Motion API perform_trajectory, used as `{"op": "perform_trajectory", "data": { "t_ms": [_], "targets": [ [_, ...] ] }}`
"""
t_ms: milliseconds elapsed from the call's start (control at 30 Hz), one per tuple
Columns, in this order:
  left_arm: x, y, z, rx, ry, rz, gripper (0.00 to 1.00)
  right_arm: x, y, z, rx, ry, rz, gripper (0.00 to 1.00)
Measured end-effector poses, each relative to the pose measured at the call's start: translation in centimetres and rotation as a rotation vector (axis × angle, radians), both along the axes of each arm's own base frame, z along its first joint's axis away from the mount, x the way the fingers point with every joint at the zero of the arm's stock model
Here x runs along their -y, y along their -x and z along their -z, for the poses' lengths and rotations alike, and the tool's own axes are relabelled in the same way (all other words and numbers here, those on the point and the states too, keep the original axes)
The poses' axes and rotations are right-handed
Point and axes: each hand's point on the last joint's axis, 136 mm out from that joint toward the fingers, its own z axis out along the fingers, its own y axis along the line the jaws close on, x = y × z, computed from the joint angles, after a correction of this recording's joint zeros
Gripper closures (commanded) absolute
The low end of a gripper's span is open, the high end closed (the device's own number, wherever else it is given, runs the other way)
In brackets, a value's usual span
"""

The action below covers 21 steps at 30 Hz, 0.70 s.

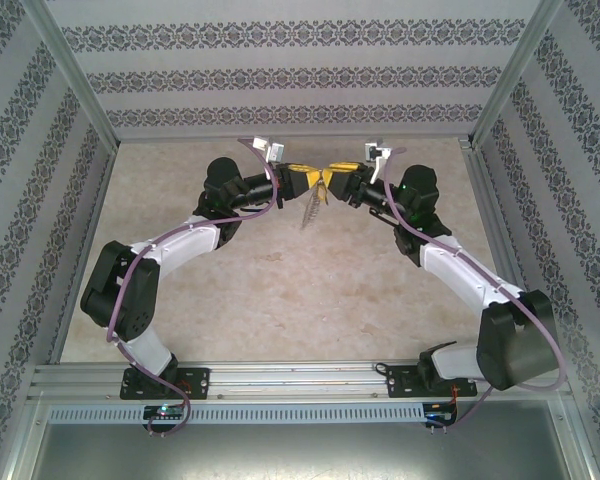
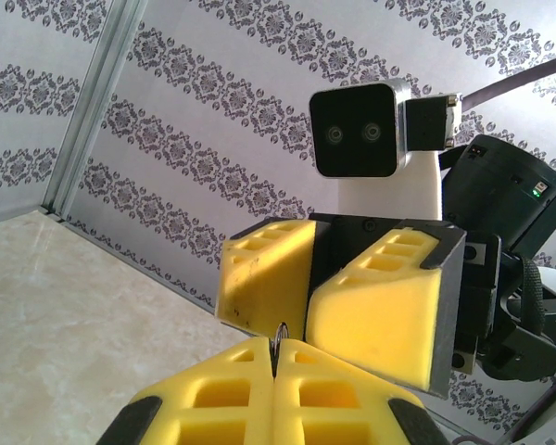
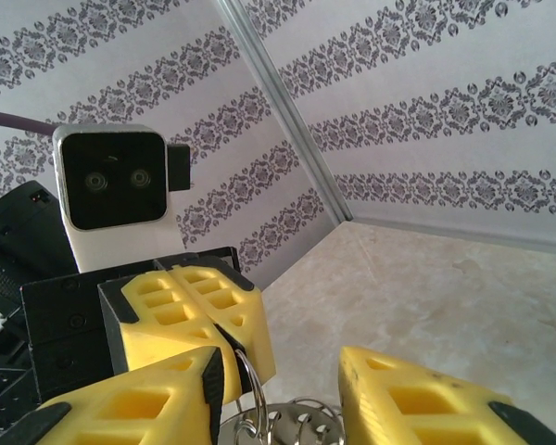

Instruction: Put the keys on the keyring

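Meeting at the upper centre of the top view, the left gripper [image 1: 308, 181] is pressed shut on the keyring [image 3: 252, 385], whose metal coil [image 3: 296, 422] dangles below. The right gripper [image 3: 283, 371] stands spread around that loop; whether it carries the key cannot be told. A handover from left to right seems in hand, and the next move calls for fine alignment.

Illumination: bright, diffuse, from overhead.
Shadows: faint and soft-edged on the table [image 1: 280, 300].
Top view: slightly hazy, colours pale; frame rails [image 1: 75, 90] splay outward toward the edges.
Wrist views: wallpaper [image 2: 213, 139] sharp; nearest foreground mildly soft.
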Motion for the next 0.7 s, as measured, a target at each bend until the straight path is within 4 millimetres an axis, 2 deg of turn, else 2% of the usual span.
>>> {"op": "perform_trajectory", "data": {
  "t_ms": [367, 600, 700],
  "targets": [
    [0.01, 0.01, 0.00, 0.000, 0.000, 0.000, 1.00, -0.31, 0.27, 0.29, -0.002, 0.000, -0.021, 0.79],
    [-0.09, -0.25, -0.02, -0.002, 0.002, -0.015, 1.00, -0.65, 0.45, 0.44, -0.004, -0.002, -0.041, 1.00],
    [-0.10, -0.26, -0.02, -0.002, 0.002, -0.015, 1.00, -0.65, 0.48, 0.38, 0.000, -0.002, -0.043, 1.00]
  ]
}}
